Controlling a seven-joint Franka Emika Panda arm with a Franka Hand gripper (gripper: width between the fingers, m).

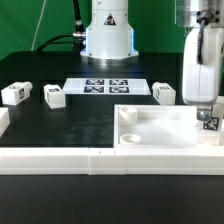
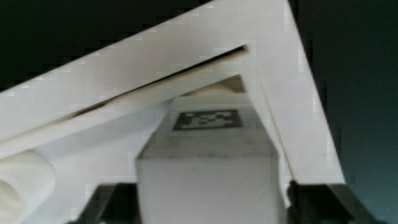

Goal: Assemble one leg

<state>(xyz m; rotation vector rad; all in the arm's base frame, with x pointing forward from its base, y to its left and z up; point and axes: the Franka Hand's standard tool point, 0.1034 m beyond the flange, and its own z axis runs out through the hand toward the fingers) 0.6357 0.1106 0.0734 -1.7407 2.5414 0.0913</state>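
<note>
We see the arm's two-finger gripper (image 1: 207, 118) low over the exterior view's right end of the large flat white square panel with raised rim (image 1: 160, 140). Between its jaws sits the leg (image 1: 208, 121), a small white plastic cuboid post with a black-and-white tag on its face. In the wrist view the same post (image 2: 210, 150) stands upright between the dark fingers (image 2: 118, 205), which are opening, so we log the gripper as releasing it. The panel's rim corner (image 2: 267, 60) lies just beyond the post.

Three more white tagged posts lie loose on the black table (image 1: 70, 125): two (image 1: 14, 94) (image 1: 53, 96) toward the exterior view's left, one (image 1: 165, 94) just behind the panel. The thin flat marker board (image 1: 105, 86) lies near the robot base (image 1: 107, 35).

We cannot tell from either view whether the post's foot is touching the panel.

Risks as we judge them:
- post off-centre to its corner hole, so it catches on the rim and jams;
- post tilting in the jaws under downward force, slipping or cross-seating;
- panel sliding on the table if pushed sideways, since the white corner frame braces it on only two sides.
</note>
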